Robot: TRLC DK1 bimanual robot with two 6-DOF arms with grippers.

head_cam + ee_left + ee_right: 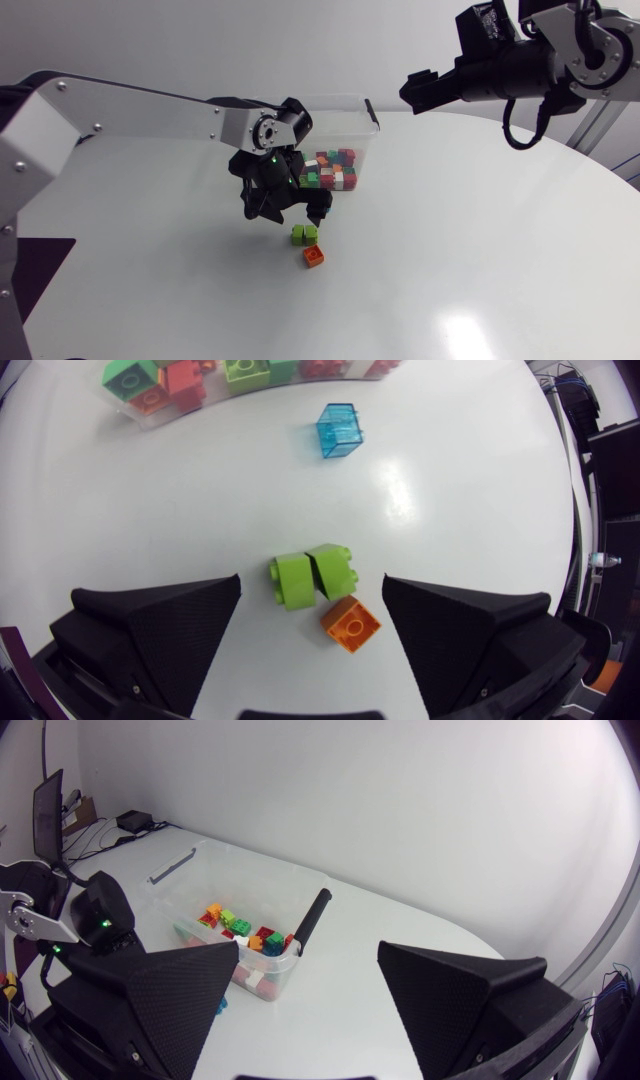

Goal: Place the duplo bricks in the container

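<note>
Glossy smooth table (480, 260), clear plastic container (370, 118), matte textured left end effector (311, 585).

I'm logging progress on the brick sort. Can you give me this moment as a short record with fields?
container: container, clear, already holding many bricks
loose on table: two green bricks side by side; orange brick right beside them; blue brick nearer the container
left end effector: left end effector open, over the green bricks and orange brick, which lie between its fingers ungrasped
right end effector: right end effector open, empty, off to the right of the container
</note>
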